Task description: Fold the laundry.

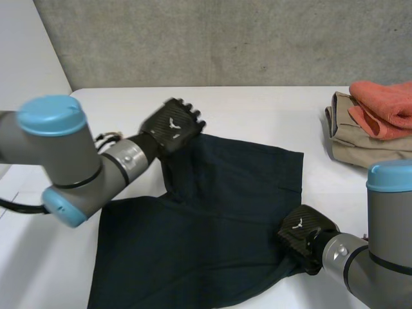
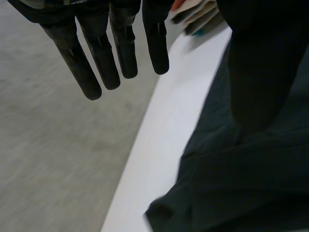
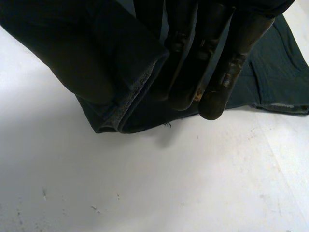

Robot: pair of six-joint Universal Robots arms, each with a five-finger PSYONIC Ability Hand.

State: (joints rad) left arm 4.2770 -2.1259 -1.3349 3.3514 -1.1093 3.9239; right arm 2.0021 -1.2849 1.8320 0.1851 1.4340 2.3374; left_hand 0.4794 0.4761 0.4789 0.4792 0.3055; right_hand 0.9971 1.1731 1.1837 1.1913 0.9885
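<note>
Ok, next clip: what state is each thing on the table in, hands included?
Dark garment: spread out, not yet folded.
Left robot hand: open, at the garment's far corner.
Right robot hand: shut on the garment's edge.
Beige garment: folded.
Orange cloth: folded, on the beige garment.

No readable text, numbers or labels anywhere; only marking is a small white winged emblem (image 1: 172, 123) on the back of the left hand (image 1: 164, 132), same on the right hand (image 1: 308, 237).
</note>
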